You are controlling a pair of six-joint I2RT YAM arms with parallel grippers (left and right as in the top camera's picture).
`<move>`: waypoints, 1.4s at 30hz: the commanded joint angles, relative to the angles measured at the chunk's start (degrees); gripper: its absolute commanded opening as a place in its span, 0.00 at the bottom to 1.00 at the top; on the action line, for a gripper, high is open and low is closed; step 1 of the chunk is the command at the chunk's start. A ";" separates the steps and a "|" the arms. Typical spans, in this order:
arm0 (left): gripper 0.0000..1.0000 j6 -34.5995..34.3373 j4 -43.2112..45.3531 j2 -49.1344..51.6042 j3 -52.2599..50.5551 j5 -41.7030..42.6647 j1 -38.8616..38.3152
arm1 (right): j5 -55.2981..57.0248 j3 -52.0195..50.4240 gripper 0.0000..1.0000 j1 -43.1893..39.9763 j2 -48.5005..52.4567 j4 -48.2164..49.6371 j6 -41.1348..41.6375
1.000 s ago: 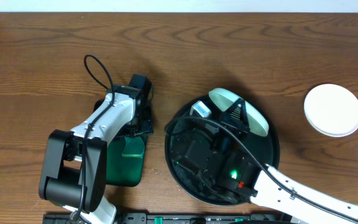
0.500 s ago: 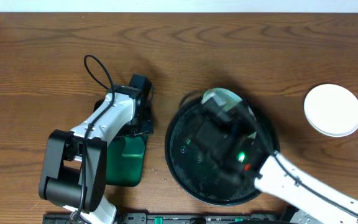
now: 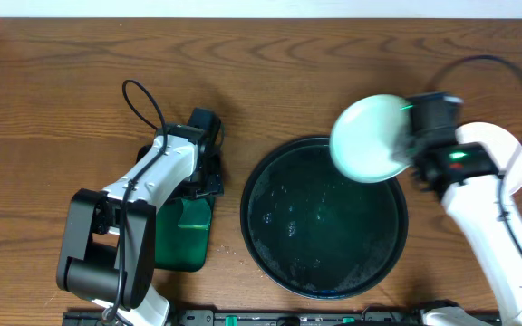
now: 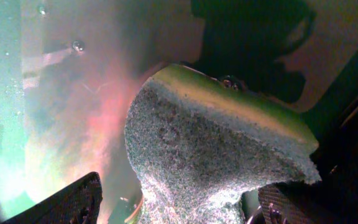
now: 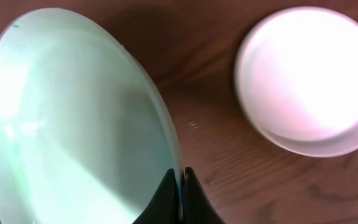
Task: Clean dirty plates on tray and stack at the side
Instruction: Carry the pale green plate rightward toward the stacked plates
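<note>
Plates, two: one pale green, clamped in right fingers (image 5: pixel 165 200), one (image 5: pixel 306 78) white, on tabletop (image 3: pixel 62 72); left fingers (image 4: pixel 67 202) apart.

Bright, even light falls from above on the wood tabletop (image 3: pixel 62 72), and shadows are soft. The wet black tray (image 3: pixel 324 244) shows small glints and a teal sheen. The lifted plate (image 3: pixel 370 136) looks soft-edged. In the left wrist view a hazy green and pink cast lies behind the sharply textured sponge (image 4: pixel 216 155), with dark shadow above. In the right wrist view the lifted plate is out of focus and the far plate (image 5: pixel 309 74) is blown out white.
</note>
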 commanded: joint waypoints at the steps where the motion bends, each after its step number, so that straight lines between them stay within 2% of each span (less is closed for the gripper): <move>1: 0.81 0.13 0.31 -0.42 -0.74 0.85 0.02 | -10.45 0.94 0.01 -10.60 0.04 0.35 3.06; 7: 0.81 0.13 0.28 -0.42 -0.76 0.87 0.02 | -12.35 0.92 0.01 -30.12 2.89 -1.46 4.42; 13: 0.81 0.13 0.26 -0.42 -0.74 1.05 0.02 | -11.28 0.92 0.01 -40.02 8.07 -2.23 9.57; 20: 0.81 0.15 0.33 -0.42 -0.74 1.03 0.02 | -10.91 0.92 0.01 -44.89 13.66 0.74 10.08; 30: 0.81 0.13 0.68 -0.42 -0.74 1.03 0.02 | -14.75 0.92 0.03 -42.69 18.60 6.69 9.94; 32: 0.81 0.13 0.66 -0.42 -0.76 1.03 0.02 | -15.45 0.92 0.20 -42.12 19.32 7.34 9.90; 34: 0.81 0.13 0.68 -0.42 -0.74 1.03 0.02 | -16.48 0.92 0.51 -41.62 19.85 7.72 9.90; 35: 0.81 0.13 0.68 -0.42 -0.74 1.05 0.02 | -17.16 0.92 0.71 -41.40 19.87 7.72 9.90; 36: 0.81 0.13 0.70 -0.42 -0.74 1.03 0.02 | -17.53 0.92 0.86 -41.11 19.87 7.69 9.90; 37: 0.81 0.13 0.70 -0.42 -0.74 1.05 0.02 | -17.53 0.94 0.94 -40.79 19.87 7.72 9.90; 38: 0.81 0.13 0.70 -0.42 -0.74 1.03 0.02 | -17.55 0.96 0.99 -40.50 19.85 7.87 9.90; 42: 0.81 0.39 0.85 -0.42 -0.74 1.01 0.02 | -23.58 3.04 0.99 -39.45 19.52 6.86 7.26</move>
